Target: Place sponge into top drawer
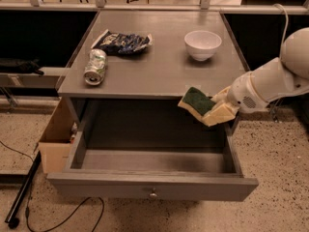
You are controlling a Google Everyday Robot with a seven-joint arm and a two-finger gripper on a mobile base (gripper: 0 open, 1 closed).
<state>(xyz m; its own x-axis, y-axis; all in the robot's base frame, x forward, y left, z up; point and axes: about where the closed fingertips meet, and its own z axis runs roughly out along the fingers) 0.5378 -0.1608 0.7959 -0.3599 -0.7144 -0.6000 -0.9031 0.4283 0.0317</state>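
Observation:
The sponge (199, 103), dark green on top with pale yellow foam below, is held in the air by my gripper (219, 108), which is shut on it from the right. It hangs just past the table's front edge, above the right part of the open top drawer (149, 186). The drawer is pulled out wide, with a small round knob (153, 195) on its front. Its inside shows nothing in it. My white arm (270, 81) reaches in from the right.
On the grey table (159, 66) stand a white bowl (203, 44), a crushed can (95, 66) lying on its side, and a blue-and-white snack bag (121, 41). A cardboard box (57, 138) stands left of the drawer. A cable and a black pole lie on the floor at left.

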